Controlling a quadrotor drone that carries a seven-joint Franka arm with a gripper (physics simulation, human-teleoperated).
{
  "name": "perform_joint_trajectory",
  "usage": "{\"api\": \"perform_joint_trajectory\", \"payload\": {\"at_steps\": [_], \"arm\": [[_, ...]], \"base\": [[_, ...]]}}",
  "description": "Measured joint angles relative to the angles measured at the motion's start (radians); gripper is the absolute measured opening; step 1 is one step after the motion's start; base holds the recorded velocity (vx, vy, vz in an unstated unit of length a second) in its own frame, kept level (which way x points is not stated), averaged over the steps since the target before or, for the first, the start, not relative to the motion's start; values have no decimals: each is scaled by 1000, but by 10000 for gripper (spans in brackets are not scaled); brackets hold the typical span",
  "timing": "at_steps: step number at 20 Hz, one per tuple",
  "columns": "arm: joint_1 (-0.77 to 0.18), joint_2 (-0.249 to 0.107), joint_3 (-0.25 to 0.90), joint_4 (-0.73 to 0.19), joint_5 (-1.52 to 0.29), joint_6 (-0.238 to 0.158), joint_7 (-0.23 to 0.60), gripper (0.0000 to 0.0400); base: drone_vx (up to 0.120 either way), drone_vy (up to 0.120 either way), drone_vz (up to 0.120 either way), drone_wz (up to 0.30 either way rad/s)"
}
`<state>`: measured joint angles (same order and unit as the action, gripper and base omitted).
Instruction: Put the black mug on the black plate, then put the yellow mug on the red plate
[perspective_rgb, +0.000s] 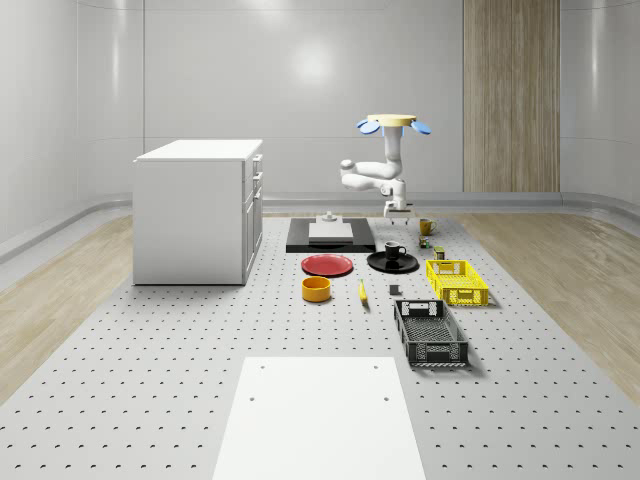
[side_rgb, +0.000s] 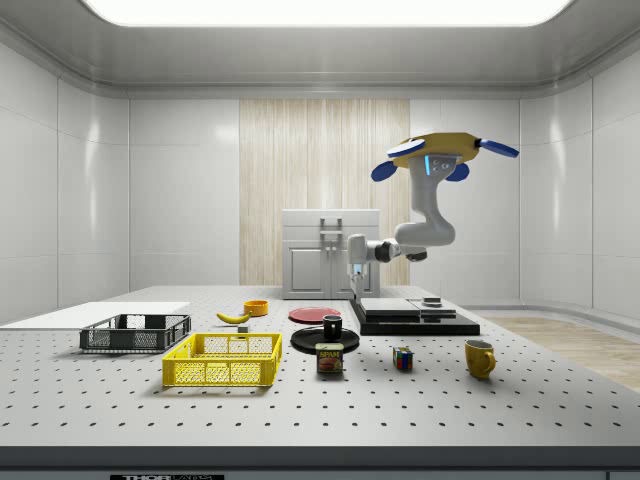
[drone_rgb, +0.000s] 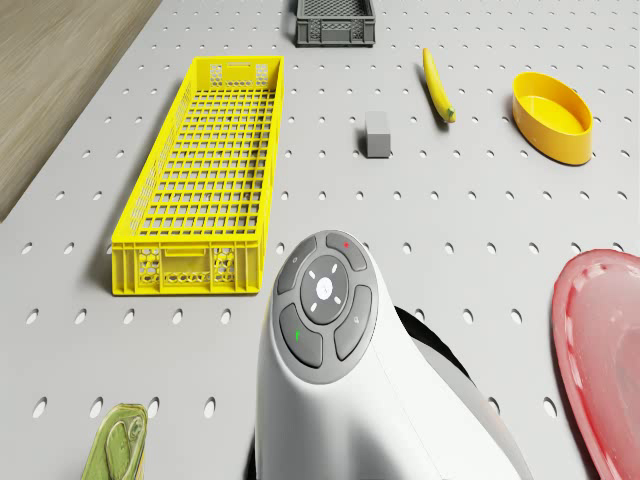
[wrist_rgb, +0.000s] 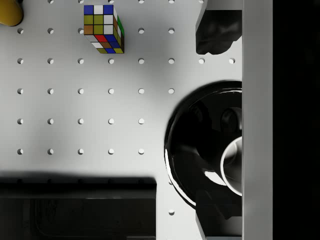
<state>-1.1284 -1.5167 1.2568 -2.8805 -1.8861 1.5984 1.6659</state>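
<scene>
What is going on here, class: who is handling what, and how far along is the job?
A drone hovers above the perforated table, its arm bent down so the gripper hangs over the black plate. The black mug already stands on that plate, and nothing is held. The yellow mug sits on the table, apart from the red plate, which is bare. So the first step looks done and the second is not yet begun.
</scene>
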Motion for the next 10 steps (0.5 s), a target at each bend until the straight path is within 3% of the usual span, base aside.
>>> {"api": "perform_joint_trajectory", "payload": {"at_steps": [10], "arm": [[0,-1,1,0,1,1,0,400]], "base": [[-120,120,0,0]]}}
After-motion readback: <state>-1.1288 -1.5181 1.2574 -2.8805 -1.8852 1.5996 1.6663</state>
